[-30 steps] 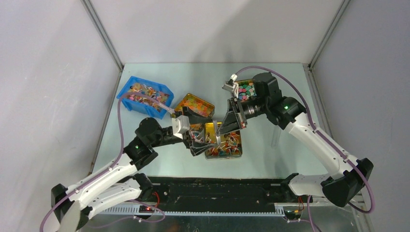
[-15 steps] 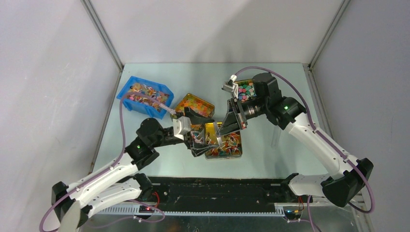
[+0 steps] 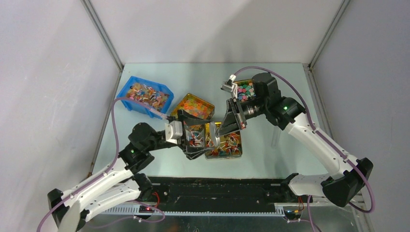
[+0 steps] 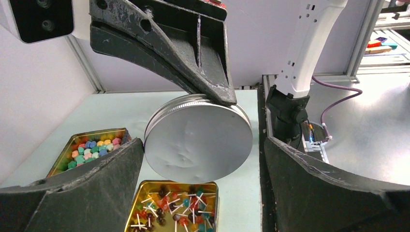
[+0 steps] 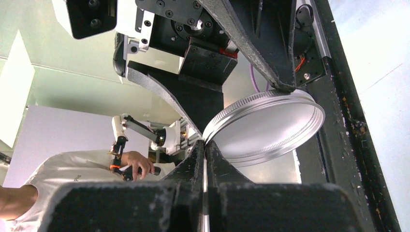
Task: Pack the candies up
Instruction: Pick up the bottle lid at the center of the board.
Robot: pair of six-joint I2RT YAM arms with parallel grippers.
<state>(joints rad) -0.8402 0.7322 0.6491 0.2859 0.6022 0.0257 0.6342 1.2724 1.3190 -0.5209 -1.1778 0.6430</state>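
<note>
Fingers of the left gripper [image 4: 203, 141] stand wide apart, one on either side of a round silver metal screw lid [image 5: 270, 130]. The lid's edge lies against or just beside one finger, and a clear gap separates it from the other. The right gripper [image 5: 205, 145] has its two fingers pressed together on the lid's rim and holds it tilted on edge, its black fingers reaching in from the right, level with the left gripper's opening.

Directly below that opening sits an open gold rectangular tin [image 4: 171, 205]. It is filled with the candies [image 4: 167, 212], tiny lollipops with red, blue, green and orange heads and thin white sticks. The lid hangs over the tin's left side, between the left gripper and the candies, and hides part of them.

Close behind the right gripper's wrist is a second gold tin [image 3: 246, 89], holding mixed pink, blue and green pieces. Just beside the far side of the left gripper lies a third gold tin [image 3: 196, 103] of orange and yellow pieces. A blue plastic bin [image 3: 145, 94] of mixed sweets stands farther off on that side. All rest on a pale green table [image 3: 203, 72]. A purple cable [image 3: 116, 125] loops along the left arm.
</note>
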